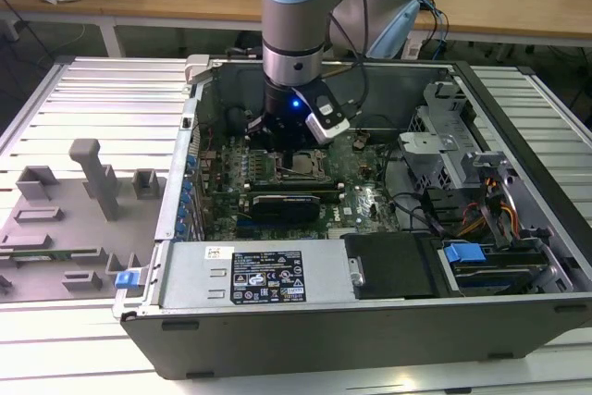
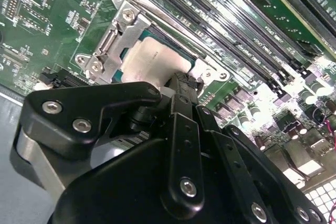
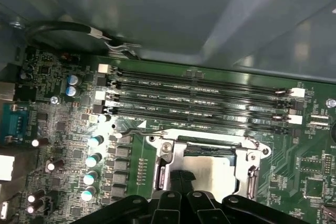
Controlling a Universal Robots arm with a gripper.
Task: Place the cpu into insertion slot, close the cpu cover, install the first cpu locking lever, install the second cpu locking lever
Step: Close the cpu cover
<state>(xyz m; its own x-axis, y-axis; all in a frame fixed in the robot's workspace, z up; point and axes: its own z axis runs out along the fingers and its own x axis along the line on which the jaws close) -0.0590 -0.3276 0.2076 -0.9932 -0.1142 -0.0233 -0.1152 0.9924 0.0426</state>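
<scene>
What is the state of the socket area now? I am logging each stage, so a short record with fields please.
arm: reaches down into the open computer case
gripper: shut, tips close over the cpu
cpu: lies in the insertion slot, pale top showing
cpu cover: appears down flat around the cpu
nearby: memory slots beside the socket

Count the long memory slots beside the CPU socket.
4 in clear view. These memory slots lie parallel, side by side, between the insertion slot and the case wall in the first wrist view; others are hidden behind the gripper.
</scene>
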